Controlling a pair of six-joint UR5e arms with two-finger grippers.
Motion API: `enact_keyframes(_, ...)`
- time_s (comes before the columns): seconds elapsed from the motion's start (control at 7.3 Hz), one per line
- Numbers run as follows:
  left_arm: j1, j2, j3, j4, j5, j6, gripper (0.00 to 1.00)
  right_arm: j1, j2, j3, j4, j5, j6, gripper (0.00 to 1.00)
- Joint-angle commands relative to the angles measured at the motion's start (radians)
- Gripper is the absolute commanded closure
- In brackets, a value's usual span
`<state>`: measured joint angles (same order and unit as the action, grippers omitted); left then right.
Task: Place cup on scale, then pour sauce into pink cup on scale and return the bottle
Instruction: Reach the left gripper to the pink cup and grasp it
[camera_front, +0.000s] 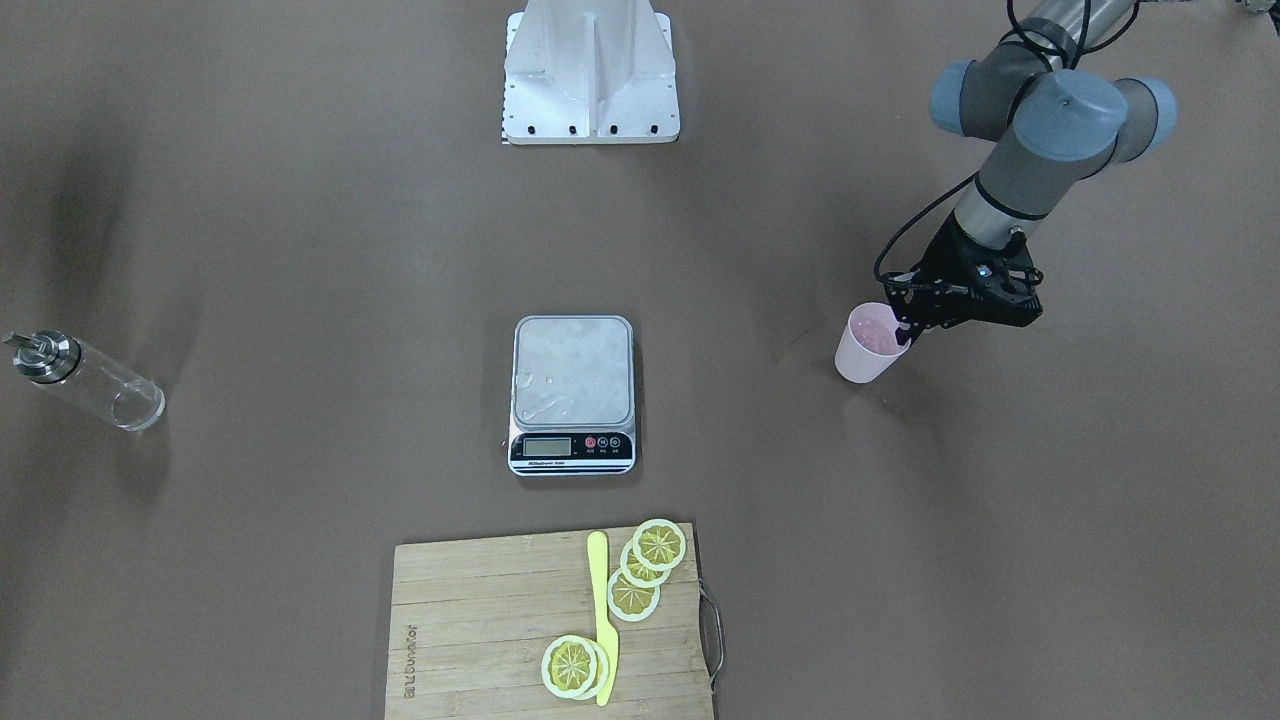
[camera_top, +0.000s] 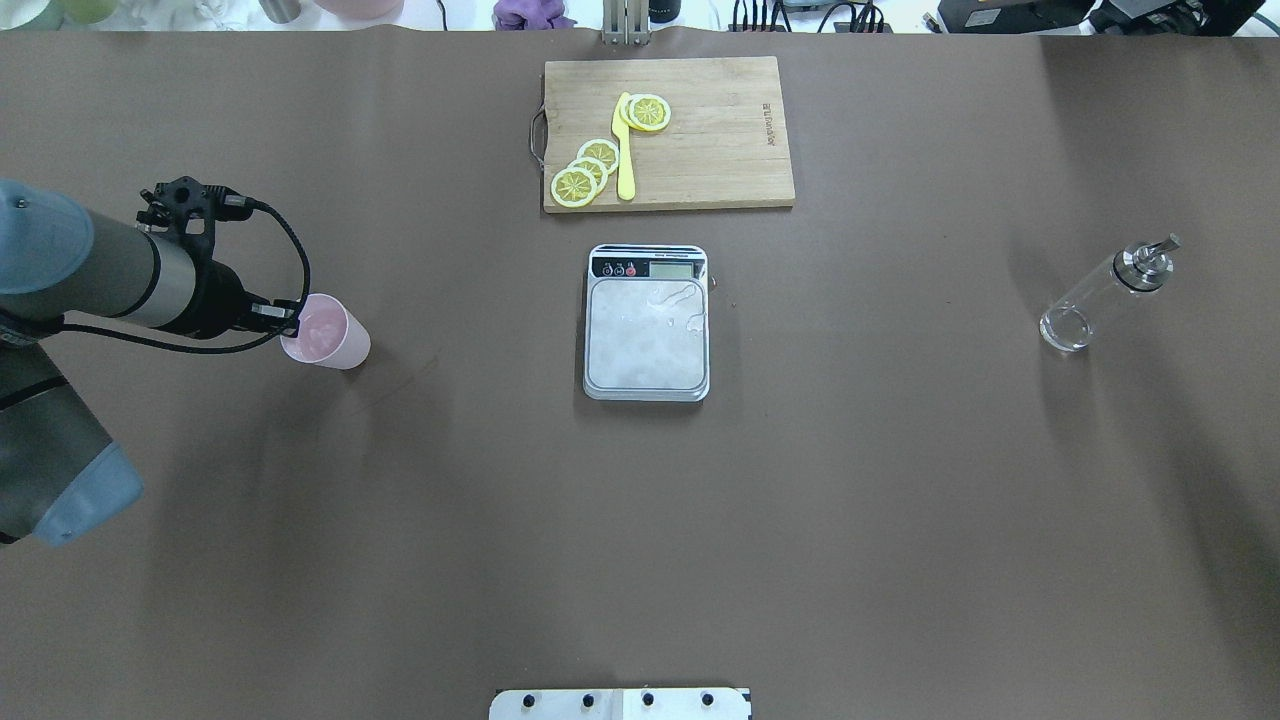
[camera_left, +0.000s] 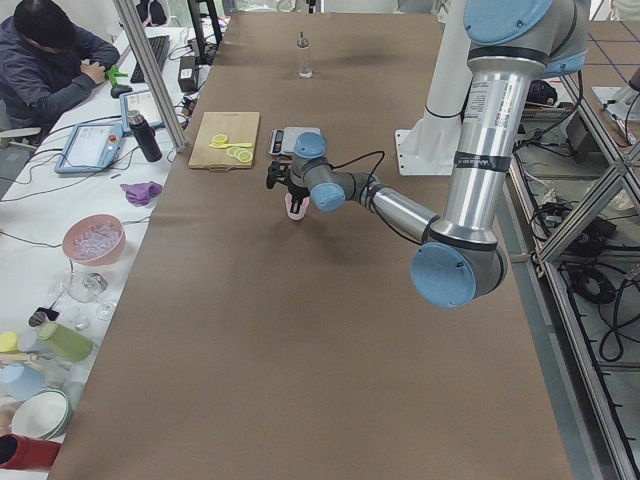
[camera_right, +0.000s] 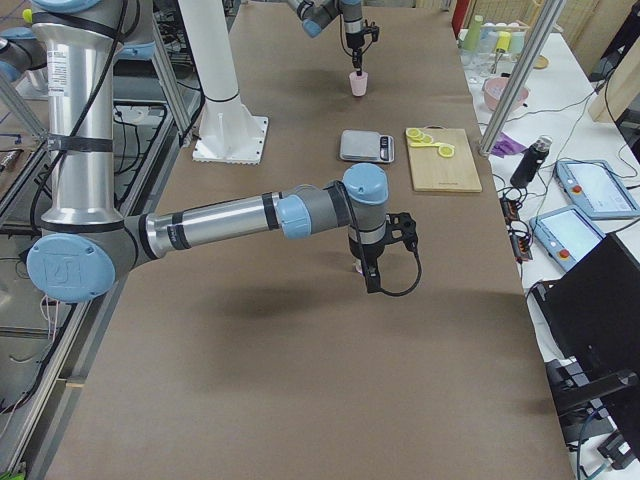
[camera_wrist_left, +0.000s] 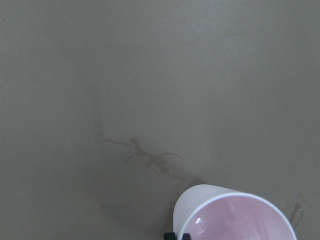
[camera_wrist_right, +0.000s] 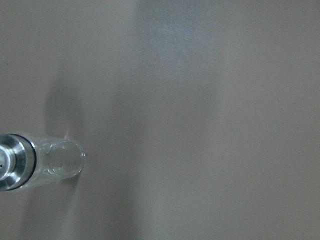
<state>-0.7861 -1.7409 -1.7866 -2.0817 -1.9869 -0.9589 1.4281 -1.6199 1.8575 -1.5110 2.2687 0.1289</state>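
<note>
The pale pink cup (camera_front: 866, 345) stands upright on the brown table at my left side, well away from the scale (camera_front: 573, 375). My left gripper (camera_front: 905, 328) comes in from above and pinches the cup's rim wall; in the left wrist view its fingertips (camera_wrist_left: 177, 236) sit close together at the rim of the cup (camera_wrist_left: 235, 215). The scale's steel platform (camera_top: 647, 345) is bare. The clear bottle (camera_top: 1105, 295) with its metal pourer stands far to my right. My right gripper (camera_right: 372, 275) hangs over the bottle (camera_wrist_right: 40, 165); I cannot tell if it is open or shut.
A wooden cutting board (camera_top: 720, 130) with lemon slices (camera_top: 585, 170) and a yellow knife (camera_top: 625, 150) lies beyond the scale. The robot's white base (camera_front: 590, 80) sits behind it. A person (camera_left: 45, 60) sits at a cluttered side bench.
</note>
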Motion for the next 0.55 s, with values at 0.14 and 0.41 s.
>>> enact_keyframes(0.14,-0.007,-0.061,-0.051,0.140,-0.001,-0.004,1.00,0.000,0.000,0.000,0.000,0.000,0.001,0.00)
enact_keyframes(0.41,-0.001,-0.298,-0.079,0.503,0.014,-0.012,1.00,0.000,0.000,0.000,0.000,0.000,0.001,0.00)
